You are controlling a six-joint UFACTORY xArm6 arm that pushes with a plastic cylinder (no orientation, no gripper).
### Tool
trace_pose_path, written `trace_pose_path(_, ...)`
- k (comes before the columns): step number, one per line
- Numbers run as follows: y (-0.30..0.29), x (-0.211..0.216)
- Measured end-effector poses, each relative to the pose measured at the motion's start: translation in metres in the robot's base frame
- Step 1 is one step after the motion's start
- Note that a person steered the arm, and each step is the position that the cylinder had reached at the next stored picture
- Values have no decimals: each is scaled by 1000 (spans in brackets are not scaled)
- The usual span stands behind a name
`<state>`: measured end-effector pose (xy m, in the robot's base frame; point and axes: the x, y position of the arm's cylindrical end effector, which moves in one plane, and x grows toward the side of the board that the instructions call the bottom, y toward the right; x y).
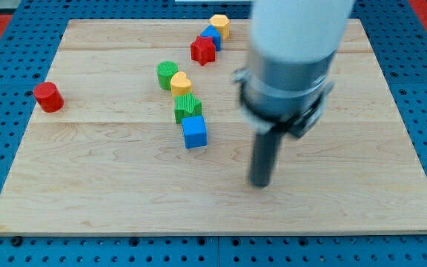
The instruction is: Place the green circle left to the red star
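Observation:
The green circle (167,75) stands on the wooden board, left of and a little below the red star (203,50). A yellow block (181,83) touches the green circle's lower right side. My tip (260,182) rests on the board well to the right of and below these blocks, touching none. The nearest block to it is the blue cube (195,132), to its upper left.
A green block (187,108) sits just above the blue cube. A blue block (212,37) and a yellow hexagon (219,25) lie next to the red star at the view's top. A red cylinder (48,97) stands at the board's left edge.

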<state>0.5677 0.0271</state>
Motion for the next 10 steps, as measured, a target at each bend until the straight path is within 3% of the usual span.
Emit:
trace_pose_path(1, -100, -16)
trace_pose_path(2, -130, -76)
trace_pose_path(4, -141, -176)
trace_pose_path(6, -107, -183)
trace_pose_path(10, -117, -266)
